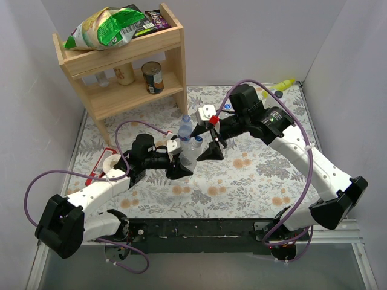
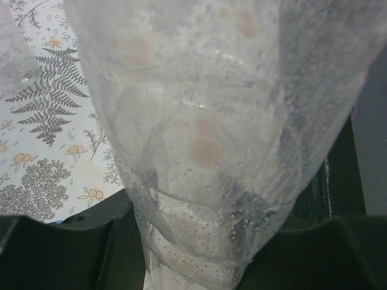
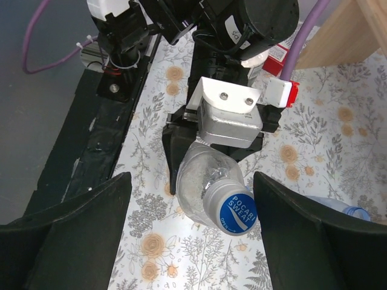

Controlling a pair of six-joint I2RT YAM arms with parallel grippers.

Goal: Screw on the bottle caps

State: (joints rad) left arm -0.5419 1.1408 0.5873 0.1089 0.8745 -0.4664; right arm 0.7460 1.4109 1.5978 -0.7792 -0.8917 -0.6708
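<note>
Right wrist, right jaws wide beside cap (image 3: pixel 237 208), left jaws clamping bottle (image 3: pixel 195 180)

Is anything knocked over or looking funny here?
Yes. A yellow-tipped bottle lies on its side in the table's far right corner. The green snack bag flops over the wooden shelf's top edge. Nothing looks spilled.

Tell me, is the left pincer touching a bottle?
Touching. The left wrist view shows the bottle squeezed between the left pincer's black fingers, which press on both its sides.
</note>
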